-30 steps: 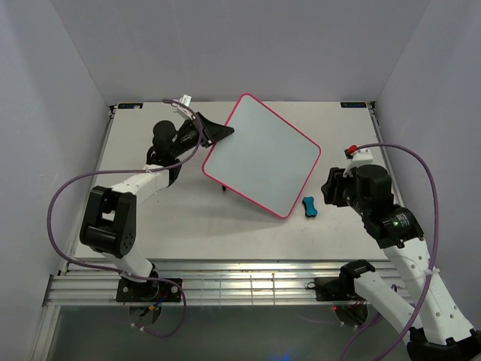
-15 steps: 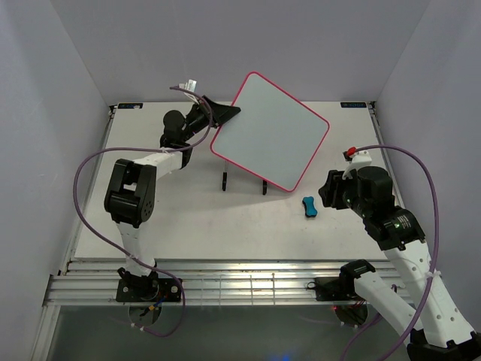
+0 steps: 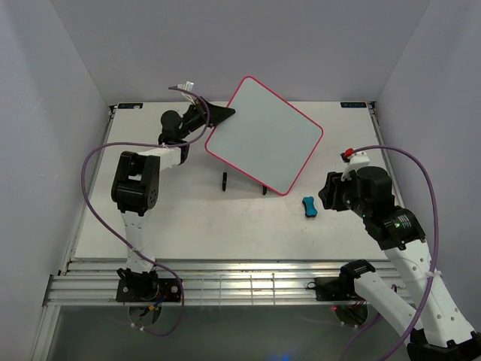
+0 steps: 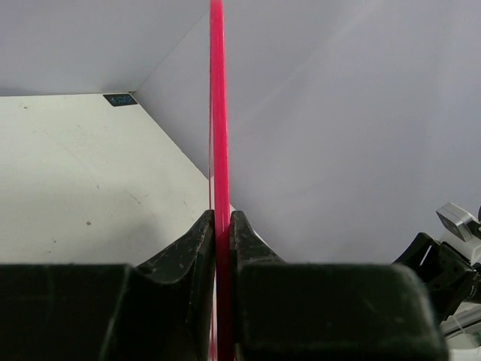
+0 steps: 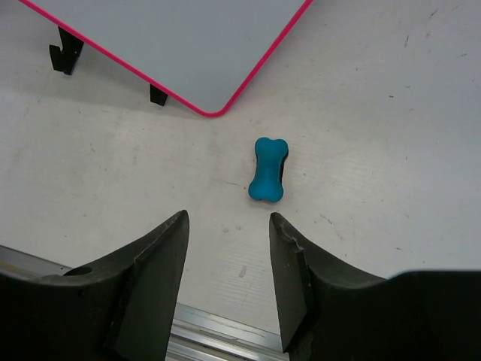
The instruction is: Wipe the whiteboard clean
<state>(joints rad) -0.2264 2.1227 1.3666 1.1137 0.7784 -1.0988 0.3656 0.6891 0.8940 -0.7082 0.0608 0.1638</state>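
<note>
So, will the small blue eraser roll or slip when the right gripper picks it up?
Probably no rolling: the eraser lies flat on the table, and it is bone-shaped, not round. It looks small, so likely light. Its narrow waist may help the grip.

The whiteboard (image 3: pixel 264 135) is showing a plain pale grey-white face inside a thin pink-red frame. The bone-shaped eraser (image 5: pixel 269 170) is standing out teal-blue against the off-white tabletop (image 3: pixel 188 218), which is carrying faint dark specks. The stand's feet (image 5: pixel 62 51) are showing black. Purple cables (image 3: pixel 434 197) are trailing from the white-and-black arms (image 3: pixel 409 256).
</note>
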